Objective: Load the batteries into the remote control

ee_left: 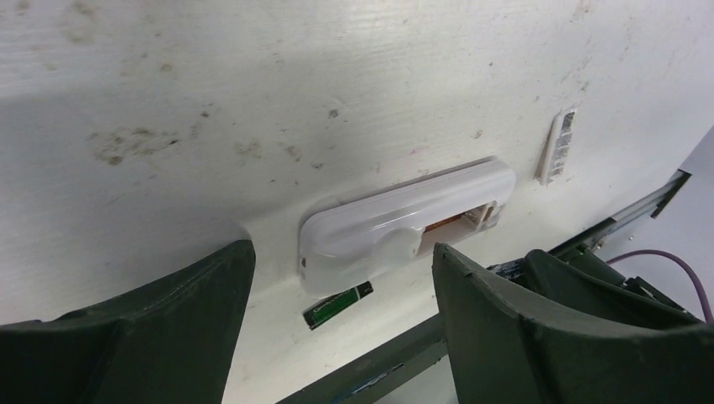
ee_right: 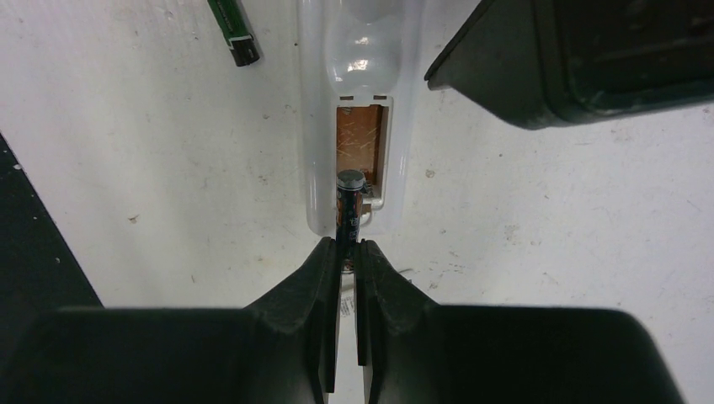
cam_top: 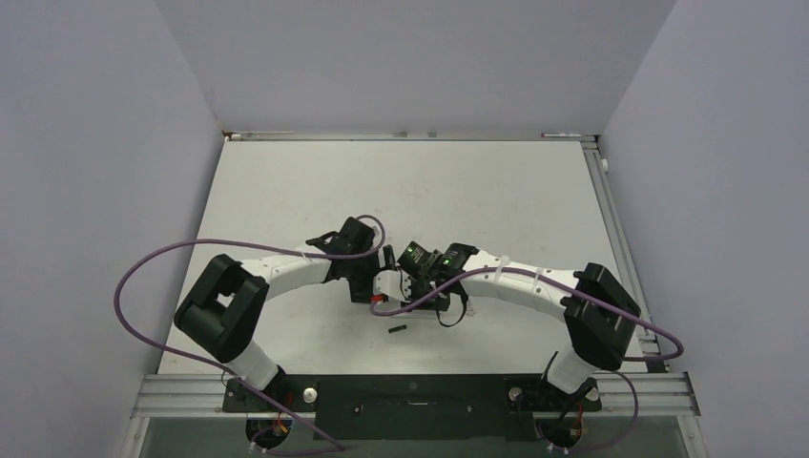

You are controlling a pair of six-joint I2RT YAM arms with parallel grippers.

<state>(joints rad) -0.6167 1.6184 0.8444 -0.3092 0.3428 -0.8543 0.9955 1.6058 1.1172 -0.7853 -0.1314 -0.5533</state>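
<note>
Right wrist view has the right gripper (ee_right: 348, 252) clamped on one battery (ee_right: 349, 202), its free end pointing to twelve o'clock at the open slot of the remote control (ee_right: 316, 126), which lies slot-up on the table (ee_right: 547, 210). A second battery (ee_right: 233, 34) lies loose at eleven o'clock, just beside the remote control. Seen from the left wrist, the left gripper (ee_left: 343, 247) stands wide apart, holding nothing, with a white cover piece (ee_left: 557, 147) at two o'clock of the remote control.
</note>
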